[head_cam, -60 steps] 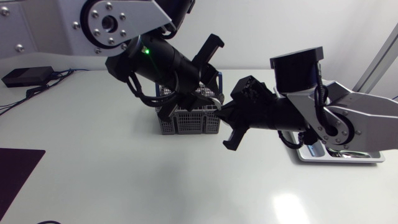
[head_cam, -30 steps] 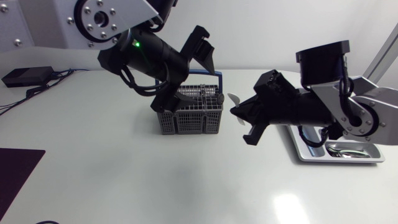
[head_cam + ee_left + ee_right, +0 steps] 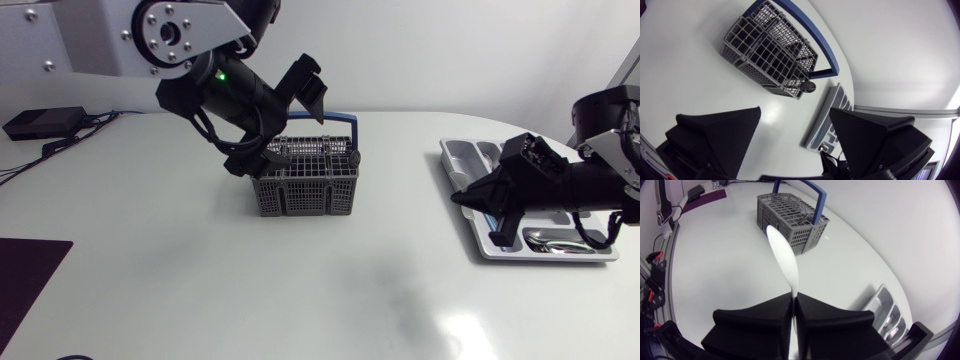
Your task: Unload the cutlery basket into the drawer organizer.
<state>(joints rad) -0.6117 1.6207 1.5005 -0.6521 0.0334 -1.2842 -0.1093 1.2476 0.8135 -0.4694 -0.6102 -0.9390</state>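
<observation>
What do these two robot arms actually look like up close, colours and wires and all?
Both arms mix silver-grey links with black joints. The left arm has a round silver plate ringed with bolts, a small green light and looped black cables. The right arm is mostly black, with cables too. The jaws are matte black, broad wedges.

I count one grey plastic mesh cutlery basket with a blue handle (image 3: pixel 305 188) and one silver-grey compartmented organizer tray (image 3: pixel 468 152). One pale white spoon (image 3: pixel 783 255) shows. There are two matte black grippers, the left gripper (image 3: pixel 795 112) and the right gripper (image 3: pixel 792 302). One small black box (image 3: pixel 42 123), one dark purple mat (image 3: pixel 25 280).
</observation>
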